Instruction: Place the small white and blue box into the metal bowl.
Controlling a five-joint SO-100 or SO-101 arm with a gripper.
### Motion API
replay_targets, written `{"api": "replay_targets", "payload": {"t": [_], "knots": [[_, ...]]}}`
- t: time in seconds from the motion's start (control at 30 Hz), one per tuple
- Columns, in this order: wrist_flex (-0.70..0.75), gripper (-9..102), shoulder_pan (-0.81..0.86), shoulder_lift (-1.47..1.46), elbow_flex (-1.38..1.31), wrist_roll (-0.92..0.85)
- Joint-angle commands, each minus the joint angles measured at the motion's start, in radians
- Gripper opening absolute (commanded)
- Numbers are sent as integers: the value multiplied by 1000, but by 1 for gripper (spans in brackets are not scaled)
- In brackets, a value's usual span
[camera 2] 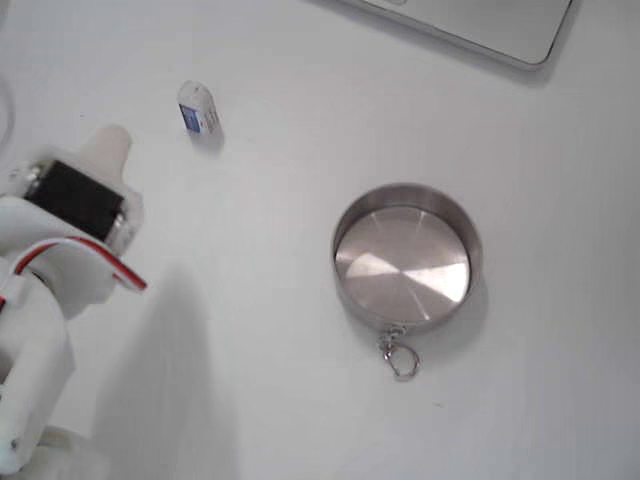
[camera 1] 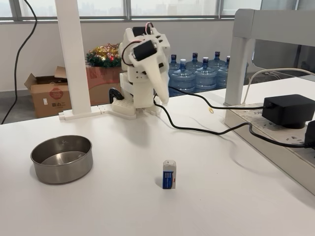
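**Box upright on the open table, arm folded at its base**

Nearest the camera in a fixed view, the small white and blue box (camera 1: 169,181) stands on end on the white table (camera 1: 123,206), blue face forward, with nothing touching it. To its left in that view, well apart, sits the metal bowl (camera 1: 61,159), empty; from above, a fixed view shows its shiny flat bottom and a small key ring (camera 2: 402,358) hanging off its rim.

Further back the arm is folded up over its base, the jaws (camera 1: 161,96) pointing down and well clear of the box. They look closed or nearly so, but I cannot tell for certain.

Risks, as I judge them: the box is tall and narrow, so a finger that brushes it on the way down would likely topple or skid it. The bowl is light with straight sides, and a low carry could knock its rim and shove it.

A black cable (camera 1: 197,129) trails from the arm base towards the black power adapter (camera 1: 289,110) on the right. It lies behind the box, not between box and bowl, so that path looks open. Water bottles (camera 1: 202,71) and a cardboard box (camera 1: 48,93) stand far behind, off the table
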Motion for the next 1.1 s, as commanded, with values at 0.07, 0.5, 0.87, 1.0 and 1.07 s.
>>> {"api": "replay_targets", "payload": {"t": [0.07, 0.5, 0.87, 1.0, 1.07], "knots": [[-3, -4, 14, 5, 48, 653], [-483, -3, 103, -500, 52, 934], [-864, -3, 95, -854, 40, 930], [-856, -3, 92, -854, 38, 930], [-862, -3, 92, -877, 38, 930]]}}
